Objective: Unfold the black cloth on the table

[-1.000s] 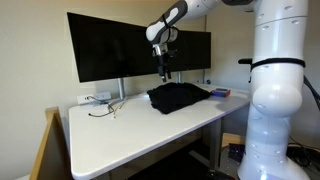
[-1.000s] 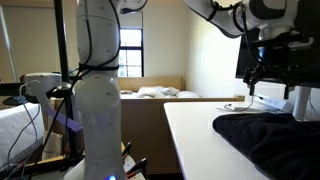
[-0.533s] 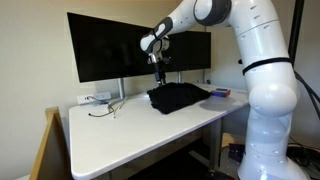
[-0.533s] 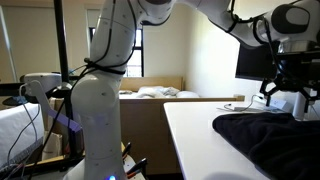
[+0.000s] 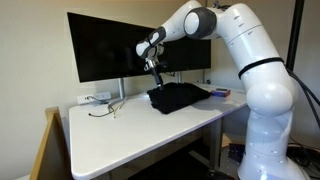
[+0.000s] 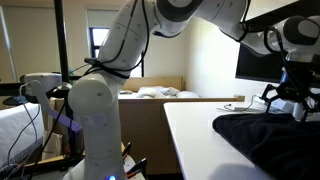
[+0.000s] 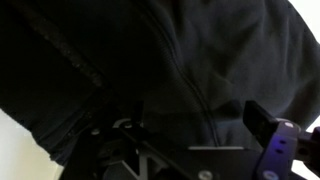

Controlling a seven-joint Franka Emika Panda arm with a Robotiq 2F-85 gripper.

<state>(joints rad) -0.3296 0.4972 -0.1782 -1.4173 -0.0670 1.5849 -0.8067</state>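
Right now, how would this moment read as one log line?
jaws: apart, low over black cloth edge nearest monitors | cloth: bunched on table | grasp: none visible

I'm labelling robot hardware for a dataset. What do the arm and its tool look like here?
The white robot arm is glossy, built of thick rounded segments, with thin dark bands at the joints. The black tool at its end is much slimmer and darker, ending in two dark fingers. No markings are legible in these views.
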